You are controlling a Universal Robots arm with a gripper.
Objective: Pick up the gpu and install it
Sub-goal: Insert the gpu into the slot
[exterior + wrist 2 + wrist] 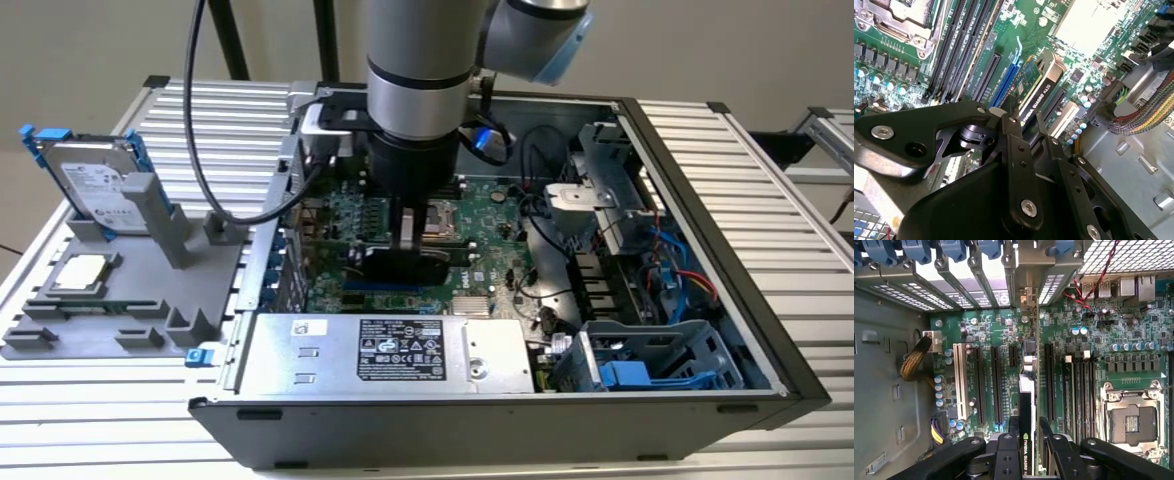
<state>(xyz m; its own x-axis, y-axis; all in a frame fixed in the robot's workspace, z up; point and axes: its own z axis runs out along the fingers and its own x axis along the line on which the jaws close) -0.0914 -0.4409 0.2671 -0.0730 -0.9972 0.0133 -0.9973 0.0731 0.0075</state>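
Note:
My gripper reaches down into the open computer case and is shut on the gpu, held on edge over the green motherboard. In the second wrist view the gpu shows its black shroud and green card edge between the fingers of my gripper, right beside a blue slot. In the first wrist view the gpu runs in line with the long black slots toward the rear bracket openings, with my gripper on its near end. Whether it sits in a slot I cannot tell.
A silver hard drive with blue clips and a square processor chip rest on a grey fixture at the exterior view's left. A power supply and a blue drive cage fill the case's front. The processor socket and a cable bundle flank the slots.

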